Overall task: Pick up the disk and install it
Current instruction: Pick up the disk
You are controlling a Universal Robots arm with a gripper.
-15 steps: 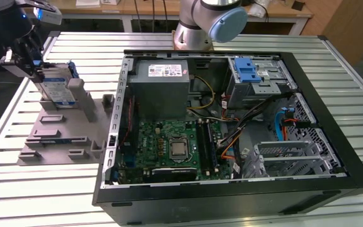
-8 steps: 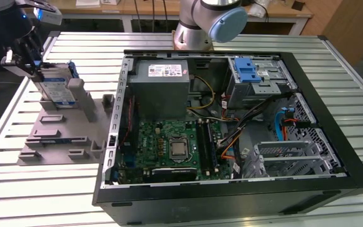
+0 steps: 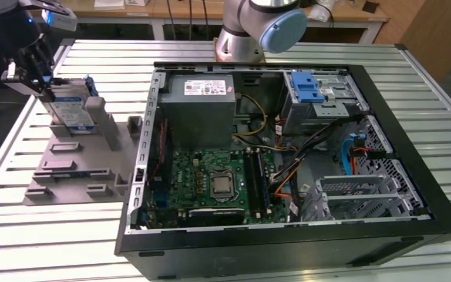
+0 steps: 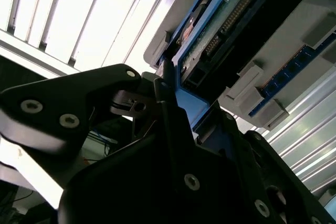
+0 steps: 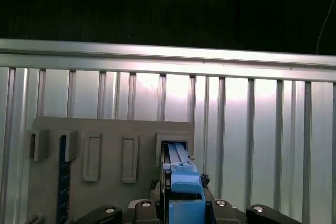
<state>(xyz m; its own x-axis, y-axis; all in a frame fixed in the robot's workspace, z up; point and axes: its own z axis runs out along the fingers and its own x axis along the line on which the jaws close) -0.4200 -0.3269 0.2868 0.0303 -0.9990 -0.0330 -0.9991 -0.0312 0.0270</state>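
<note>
Slatted metal bench (image 3: 53, 235), open case (image 3: 288, 249) sprawled across most of it, grey fixture (image 3: 77, 170) parked toward the bench edge on the exterior view's left. And right there, the disk (image 3: 70, 111): standing on edge in a fixture slot, blue rails showing, tucked in among upright posts (image 3: 94, 108). Gripper (image 3: 47, 93) down on its top edge, fingers (image 4: 164, 100) pinched either side of the blue rail in the second wrist view. Clenched on the disk, by the look of it, no gap to speak of. Same story in the first wrist view: blue rail dead centre between the fingers, lower end apparently down in the slot.

Reads as the pick-up, grip made, disk not yet clear of the fixture.

To do it well:
- Draw straight up along the slot, no twist, no sideways lean, or risk jamming the rails against the slot walls.
- Keep the clamp firm and centred on the rail; thin plastic, likely to flex or slip under a lopsided hold.
- Hold upright until well above the posts.
- Mind the nearest post, just beside the disk's face and easy to clip.
</note>
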